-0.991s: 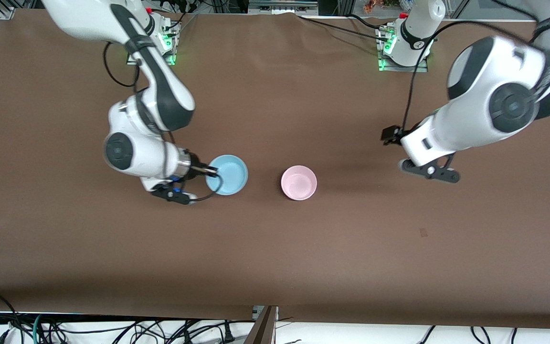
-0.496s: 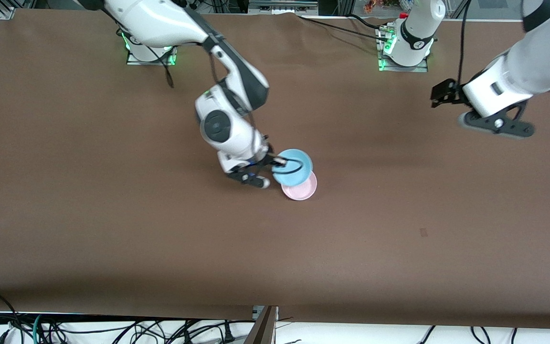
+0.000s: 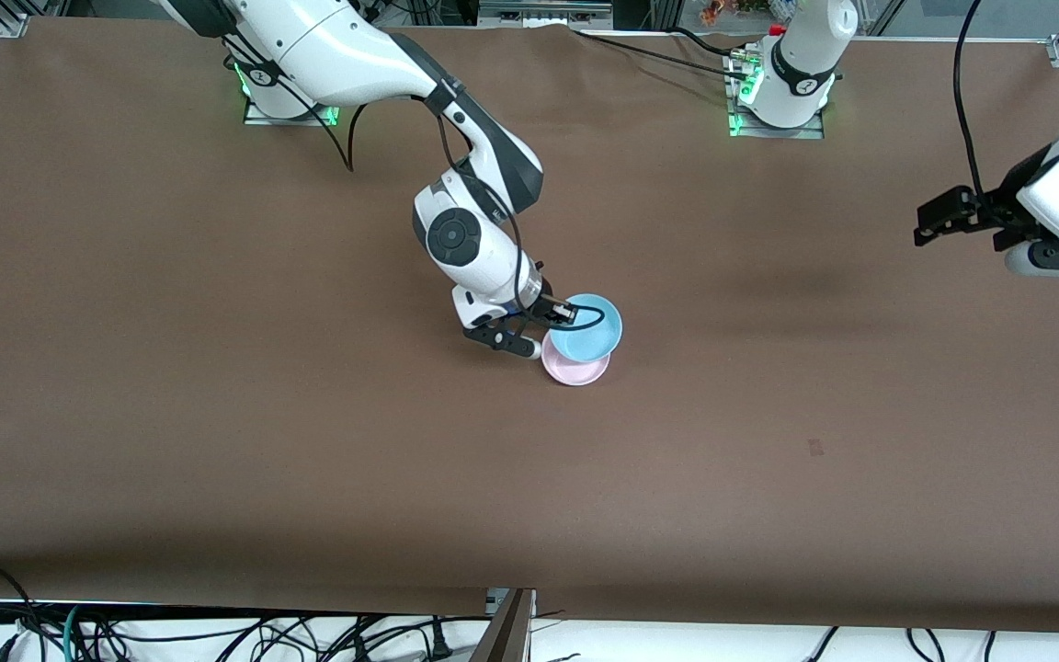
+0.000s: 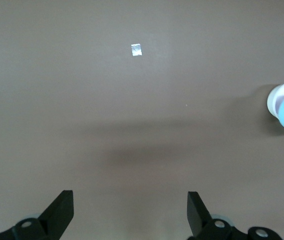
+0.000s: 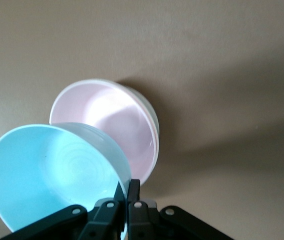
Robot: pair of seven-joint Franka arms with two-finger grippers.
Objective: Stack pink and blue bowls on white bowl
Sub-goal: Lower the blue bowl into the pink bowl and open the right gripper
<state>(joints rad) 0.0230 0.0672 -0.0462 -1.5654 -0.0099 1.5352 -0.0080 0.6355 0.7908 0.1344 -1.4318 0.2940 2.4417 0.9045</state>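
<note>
Here, in the front view, I see the right end effector [image 3: 564,313] pinching the rim of the blue bowl [image 3: 586,328], held just over the pink bowl [image 3: 575,370], which sits mid-table [image 3: 217,414]. The left end effector [image 3: 939,221] hangs over the left arm's end of the table, and its fingers are open there.

In the left wrist view, my left end effector [image 4: 130,210] is spread wide above bare table, both bowls at the edge.

In the right wrist view, the fingers [image 5: 119,192] clamp the blue bowl's wall; the pink bowl nests in a white bowl [image 5: 152,117].
</note>
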